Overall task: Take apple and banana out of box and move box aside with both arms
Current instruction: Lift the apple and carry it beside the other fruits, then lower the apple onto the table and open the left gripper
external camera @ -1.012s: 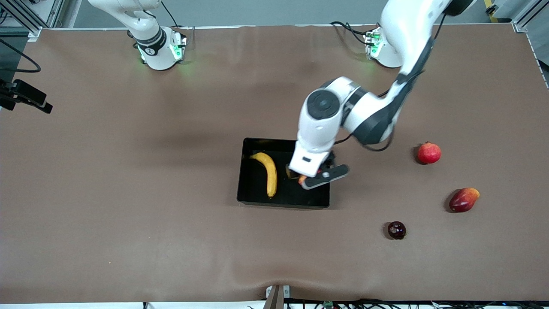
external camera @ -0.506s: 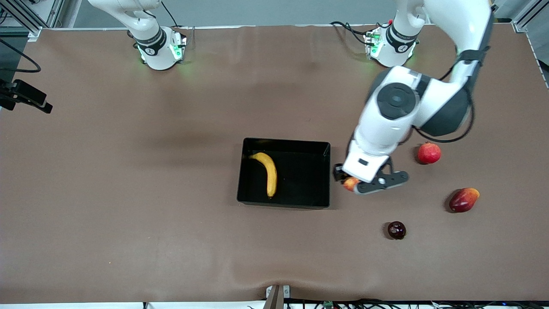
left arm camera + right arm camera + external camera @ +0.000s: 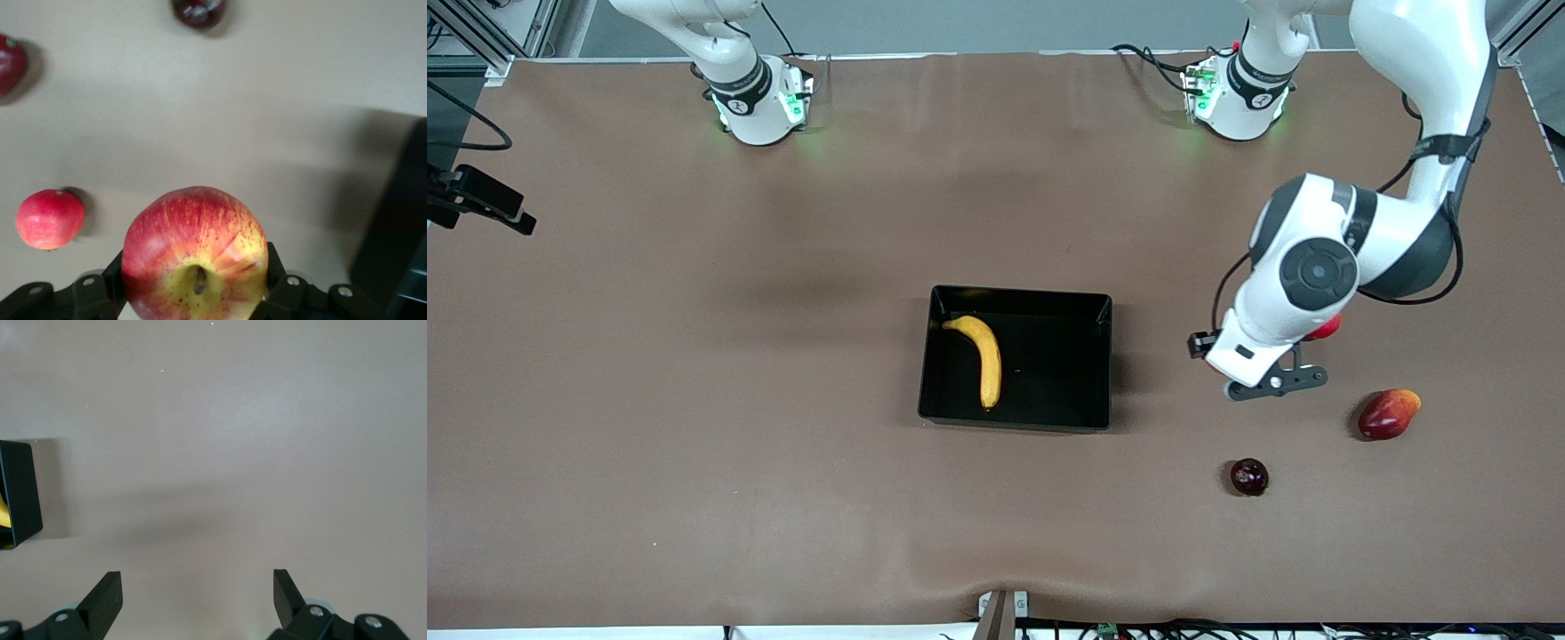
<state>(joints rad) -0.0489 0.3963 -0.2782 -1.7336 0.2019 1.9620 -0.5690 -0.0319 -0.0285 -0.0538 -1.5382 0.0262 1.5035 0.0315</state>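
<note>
Apple (image 3: 193, 257) red w/ yellow streaks; banana (image 3: 983, 356) yellow; tray (image 3: 1103, 356) black.

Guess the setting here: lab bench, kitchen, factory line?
Most likely a robotics lab bench: two arms bolted to a brown mat-covered table, aluminium framing at the corners, loose cabling, and staged props, a banana in a black tray.

No readable text, label, brand, number or sign shows on the table, the fruit, the tray or the arms

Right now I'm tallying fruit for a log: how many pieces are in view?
5: banana in the black tray; apple in the left end effector; pomegranate, mango and plum on the table toward the left arm's end.
</note>
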